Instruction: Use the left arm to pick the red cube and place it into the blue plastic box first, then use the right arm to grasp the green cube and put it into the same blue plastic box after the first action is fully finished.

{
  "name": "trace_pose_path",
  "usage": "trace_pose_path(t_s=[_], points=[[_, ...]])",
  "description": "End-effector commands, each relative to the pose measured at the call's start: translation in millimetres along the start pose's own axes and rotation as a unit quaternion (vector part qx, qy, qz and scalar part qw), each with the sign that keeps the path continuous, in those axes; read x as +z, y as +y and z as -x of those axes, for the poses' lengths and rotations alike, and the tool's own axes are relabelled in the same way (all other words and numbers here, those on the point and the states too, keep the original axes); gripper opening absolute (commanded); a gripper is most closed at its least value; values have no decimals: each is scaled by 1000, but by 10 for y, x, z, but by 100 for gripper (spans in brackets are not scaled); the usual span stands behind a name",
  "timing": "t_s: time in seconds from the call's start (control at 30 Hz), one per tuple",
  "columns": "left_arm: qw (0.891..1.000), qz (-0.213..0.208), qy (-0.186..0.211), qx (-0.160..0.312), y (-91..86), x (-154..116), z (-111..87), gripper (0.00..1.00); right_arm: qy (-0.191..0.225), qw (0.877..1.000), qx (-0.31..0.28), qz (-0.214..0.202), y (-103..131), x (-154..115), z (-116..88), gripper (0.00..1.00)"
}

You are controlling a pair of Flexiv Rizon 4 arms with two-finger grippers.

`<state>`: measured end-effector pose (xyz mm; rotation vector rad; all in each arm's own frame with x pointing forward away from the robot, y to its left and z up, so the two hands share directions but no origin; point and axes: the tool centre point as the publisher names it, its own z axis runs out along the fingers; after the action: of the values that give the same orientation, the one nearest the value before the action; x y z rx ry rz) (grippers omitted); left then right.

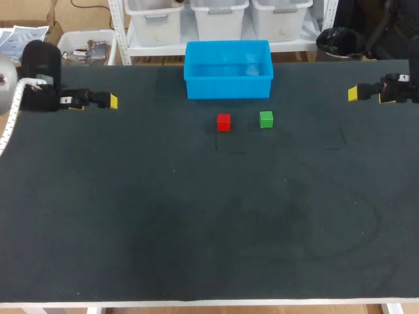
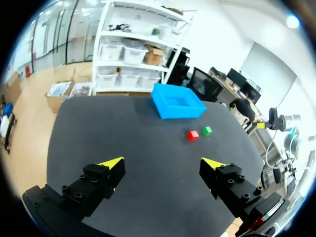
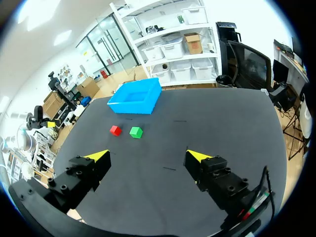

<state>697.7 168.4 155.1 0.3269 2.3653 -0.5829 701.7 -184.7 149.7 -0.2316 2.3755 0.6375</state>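
A small red cube (image 1: 224,122) lies on the black table just in front of the blue plastic box (image 1: 228,70), with a green cube (image 1: 266,119) close to its right. Nothing is inside the box. My left gripper (image 1: 112,101) hovers at the table's far left, open, nothing between its fingers (image 2: 112,165). At the far right my right gripper (image 1: 353,93) is also open and holds nothing. From the left wrist, the red cube (image 2: 192,135), green cube (image 2: 207,131) and box (image 2: 177,100) lie well ahead. The right wrist view shows the red cube (image 3: 115,130), green cube (image 3: 136,132) and box (image 3: 136,97) ahead.
The black table (image 1: 196,222) stretches wide in front of the cubes. Faint chalk-like marks (image 1: 226,149) sit just in front of the red cube. The box stands near the table's back edge.
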Motion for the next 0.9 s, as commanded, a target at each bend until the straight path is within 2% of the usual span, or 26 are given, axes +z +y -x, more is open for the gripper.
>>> trace_pose_path(t_s=[0.03, 0.23, 0.6, 0.8, 0.9], points=[[1000, 21, -3, -2, -159, 162, 82, 100, 0, 1000, 0, 0, 0, -4, -3, 100], [999, 33, 0, 9, -395, 287, 136, 100, 0, 1000, 0, 0, 0, -4, -3, 100], [997, 64, 0, 40, -964, 584, 289, 100, 0, 1000, 0, 0, 0, -4, -3, 100], [996, 88, 21, 26, -1083, 818, 268, 100, 0, 1000, 0, 0, 0, -4, -3, 100], [993, 114, 24, 27, -1101, 946, 289, 100, 0, 1000, 0, 0, 0, -4, -3, 100]])
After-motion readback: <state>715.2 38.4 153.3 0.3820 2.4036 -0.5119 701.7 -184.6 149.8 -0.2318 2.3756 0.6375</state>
